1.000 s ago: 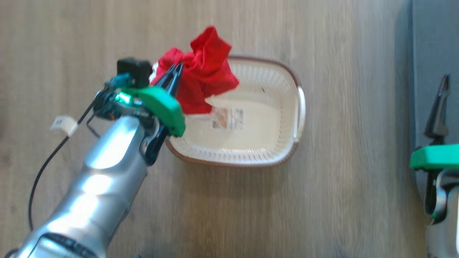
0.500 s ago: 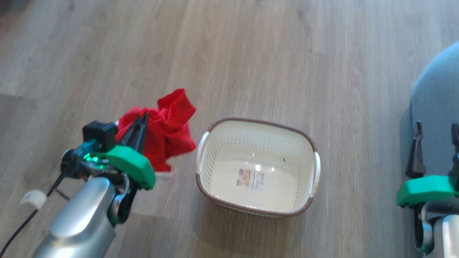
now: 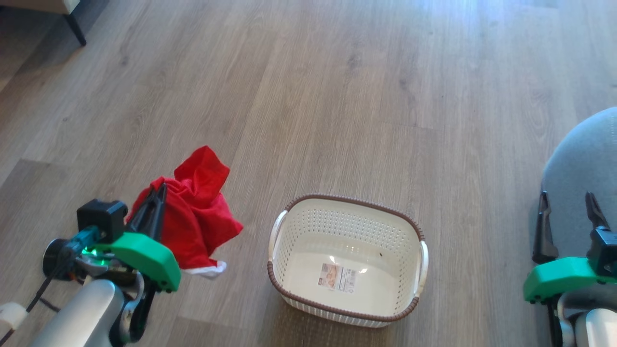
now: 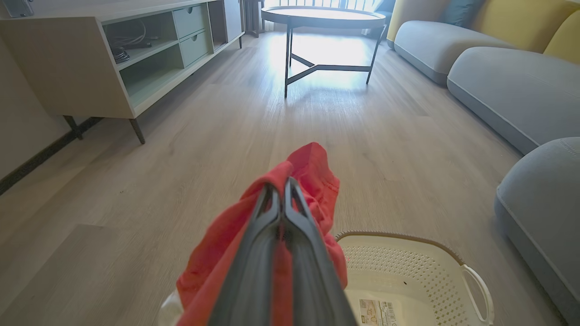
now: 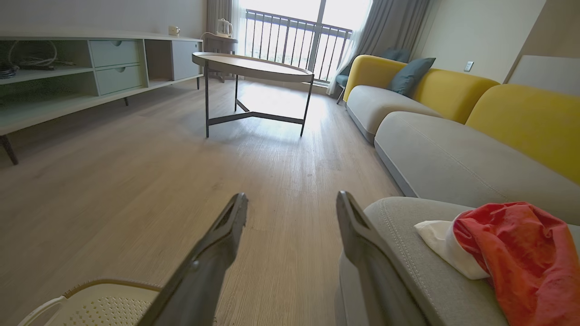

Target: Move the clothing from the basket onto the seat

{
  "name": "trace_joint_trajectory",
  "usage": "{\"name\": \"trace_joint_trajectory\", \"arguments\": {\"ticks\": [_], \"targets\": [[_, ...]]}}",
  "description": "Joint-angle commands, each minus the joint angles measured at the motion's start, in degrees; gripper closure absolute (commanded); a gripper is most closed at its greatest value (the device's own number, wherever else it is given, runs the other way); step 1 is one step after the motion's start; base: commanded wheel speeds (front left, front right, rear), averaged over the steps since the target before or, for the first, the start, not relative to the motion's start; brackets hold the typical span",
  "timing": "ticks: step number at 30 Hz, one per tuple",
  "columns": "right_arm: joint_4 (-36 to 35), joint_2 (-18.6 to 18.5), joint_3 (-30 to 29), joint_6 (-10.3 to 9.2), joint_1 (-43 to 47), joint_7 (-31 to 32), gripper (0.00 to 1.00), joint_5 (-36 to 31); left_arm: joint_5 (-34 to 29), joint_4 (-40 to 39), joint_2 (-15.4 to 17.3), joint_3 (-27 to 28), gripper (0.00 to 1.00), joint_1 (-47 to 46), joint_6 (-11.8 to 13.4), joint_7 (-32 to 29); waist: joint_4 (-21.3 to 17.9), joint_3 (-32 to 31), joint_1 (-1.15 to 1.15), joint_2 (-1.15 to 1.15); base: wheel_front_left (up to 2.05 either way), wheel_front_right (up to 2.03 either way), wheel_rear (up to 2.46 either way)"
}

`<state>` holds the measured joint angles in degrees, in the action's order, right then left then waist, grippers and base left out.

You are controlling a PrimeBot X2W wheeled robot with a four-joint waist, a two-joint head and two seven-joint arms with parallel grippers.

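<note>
From the head camera, the left gripper (image 3: pixel 160 189) sits at about 8 o'clock, its two dark fingers pressed together on a red garment (image 3: pixel 200 214). The garment bunches around the fingertips, and its white trim (image 3: pixel 208 270) droops at the lower edge. It seems to hang clear of the wooden floor (image 3: pixel 337 96), though from above that is hard to judge. The basket (image 3: pixel 352 200) stands on the floor at 3 o'clock of the garment, apart from it. Inside it are a label sticker (image 3: pixel 339 276) flat on the bottom and a tiny dark speck. The right gripper (image 3: pixel 566 197) is at 4 o'clock with its fingers spread wide and nothing between them, over the rounded edge of the grey seat (image 3: pixel 588 154).

From the left wrist, the closed fingers pinch the red garment (image 4: pixel 312 172), which spills to either side of them. The basket (image 4: pixel 398 236) lies at 5 o'clock with the sticker (image 4: pixel 378 312) on its bottom, and the seat (image 4: pixel 543 203) is at 4 o'clock.

From the right wrist, the open fingers frame bare floor. A second red garment (image 5: pixel 521 258) with a white cloth piece (image 5: pixel 446 246) lies on the seat (image 5: pixel 408 244) at 4 o'clock. A corner of the basket (image 5: pixel 104 284) shows at 7 o'clock.
</note>
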<state>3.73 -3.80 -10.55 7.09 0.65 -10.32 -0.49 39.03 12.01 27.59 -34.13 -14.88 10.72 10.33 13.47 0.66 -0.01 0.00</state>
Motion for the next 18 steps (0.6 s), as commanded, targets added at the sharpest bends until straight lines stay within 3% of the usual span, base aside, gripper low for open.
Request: {"name": "trace_joint_trajectory", "arguments": {"ticks": [1,18], "targets": [[-1.5,-1.5,1.7,0.40,-0.7,0.2,0.00,0.5,0.4,-2.8,2.7,3.4,1.00,-2.2,0.8,-0.1,-0.4,-0.5,0.01,0.00,0.00,0.00,0.00],[-0.6,-1.9,3.2,0.40,0.4,-0.1,0.00,1.8,1.1,-7.0,4.7,3.8,1.00,0.6,2.9,-1.3,-3.3,-1.7,0.01,0.00,0.00,0.00,0.00]]}}
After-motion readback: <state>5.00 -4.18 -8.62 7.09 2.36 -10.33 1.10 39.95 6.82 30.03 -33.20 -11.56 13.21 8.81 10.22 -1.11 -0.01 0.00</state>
